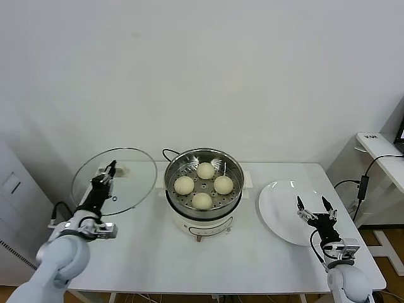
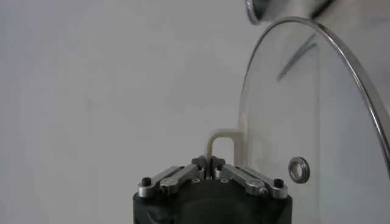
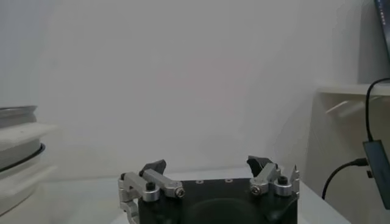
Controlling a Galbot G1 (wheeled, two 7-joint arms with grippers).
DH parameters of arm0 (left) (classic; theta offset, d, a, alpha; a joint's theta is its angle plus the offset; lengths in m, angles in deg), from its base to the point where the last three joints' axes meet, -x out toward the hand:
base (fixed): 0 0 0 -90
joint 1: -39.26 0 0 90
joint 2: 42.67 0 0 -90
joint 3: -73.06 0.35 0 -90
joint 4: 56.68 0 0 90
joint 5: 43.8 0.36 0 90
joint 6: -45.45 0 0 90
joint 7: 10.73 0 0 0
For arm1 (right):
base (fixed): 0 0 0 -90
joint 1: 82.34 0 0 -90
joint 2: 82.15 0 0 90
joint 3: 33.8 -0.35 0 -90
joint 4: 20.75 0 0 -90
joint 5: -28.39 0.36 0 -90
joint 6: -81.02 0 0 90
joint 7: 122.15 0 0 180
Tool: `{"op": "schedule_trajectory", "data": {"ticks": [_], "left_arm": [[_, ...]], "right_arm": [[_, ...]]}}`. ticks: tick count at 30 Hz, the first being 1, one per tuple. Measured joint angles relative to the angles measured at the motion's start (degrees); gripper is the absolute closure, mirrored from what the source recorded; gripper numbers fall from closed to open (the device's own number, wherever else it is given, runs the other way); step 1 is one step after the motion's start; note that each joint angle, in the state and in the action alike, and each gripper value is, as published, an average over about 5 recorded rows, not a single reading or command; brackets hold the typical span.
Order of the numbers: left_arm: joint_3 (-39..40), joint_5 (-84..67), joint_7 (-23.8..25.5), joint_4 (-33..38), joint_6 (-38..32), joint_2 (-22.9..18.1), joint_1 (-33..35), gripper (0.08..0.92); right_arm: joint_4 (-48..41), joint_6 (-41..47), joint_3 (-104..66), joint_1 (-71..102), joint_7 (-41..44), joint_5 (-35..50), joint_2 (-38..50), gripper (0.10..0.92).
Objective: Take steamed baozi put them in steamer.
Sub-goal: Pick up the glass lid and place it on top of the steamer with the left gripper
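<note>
Several pale baozi (image 1: 206, 170) sit inside the shiny steel steamer (image 1: 236, 187), which stands on its cream cooker base (image 1: 203, 225) at the table's middle. To its left, my left gripper (image 1: 111, 167) is shut on the cream handle (image 2: 222, 137) of the glass lid (image 1: 129, 183). It holds the lid tilted up off the table, beside the steamer. The left wrist view shows the left gripper (image 2: 209, 161) pinching the thin handle bar, with the lid's pane (image 2: 304, 109) next to it. My right gripper (image 1: 313, 203) hangs open over the white plate (image 1: 281, 218), holding nothing; the right gripper (image 3: 207, 163) shows its fingers spread wide.
The plate is bare. A white side table (image 1: 379, 148) with a dangling black cable (image 1: 361, 186) stands to the right of the work table. A grey cabinet (image 1: 12, 189) is at the far left. A black power cord (image 1: 167, 153) runs behind the cooker.
</note>
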Motion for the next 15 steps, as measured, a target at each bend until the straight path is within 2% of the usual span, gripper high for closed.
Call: {"op": "schedule_trajectory", "data": {"ticks": [7, 15], "left_arm": [[9.36, 3.66, 5.27, 2.48, 9.63, -1.07, -5.97, 0.893], [18.28, 9.28, 10.31, 2.36, 17.23, -4.73, -12.42, 0.893]], "right_arm": [[0.0, -0.09, -0.59, 0.21, 0.15, 0.0, 0.15, 0.203], [-0.52, -0.27, -1.16, 0.22, 0.34, 0.05, 0.2, 0.203]]}}
